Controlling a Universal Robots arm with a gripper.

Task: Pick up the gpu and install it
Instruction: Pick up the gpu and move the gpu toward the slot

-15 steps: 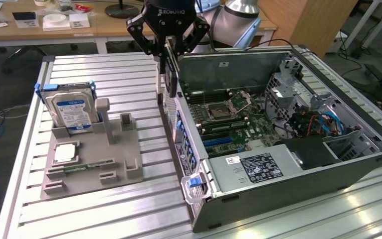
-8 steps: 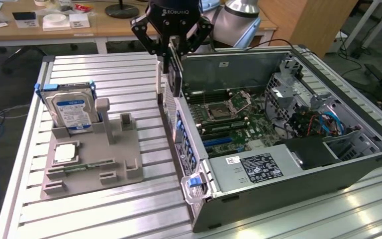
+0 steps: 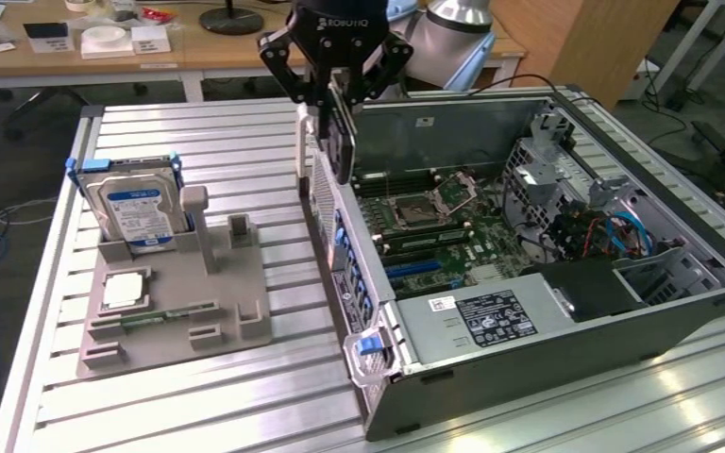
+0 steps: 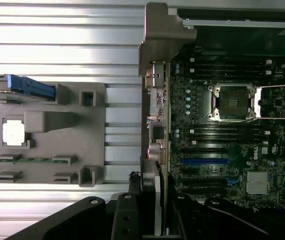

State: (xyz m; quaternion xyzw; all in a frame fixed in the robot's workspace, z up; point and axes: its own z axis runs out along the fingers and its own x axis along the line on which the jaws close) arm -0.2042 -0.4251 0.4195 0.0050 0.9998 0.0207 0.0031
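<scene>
The gpu is being gripped on its two flat faces by the tool, whose fingers are being pressed onto the card's upper part, so that the card is being carried upright, on edge, with its lower end hanging free. It is being held over the rear wall of the open computer case, on the side towards the exterior view's left, beside the motherboard; whether the card is touching the case cannot be told. In the wrist view the card is being shown edge-on between the dark fingers, alongside the board's slots. On the slatted tabletop, well apart at the exterior view's left, an upright hard drive, a square chip and a narrow green memory stick are being carried by a grey holder.
</scene>
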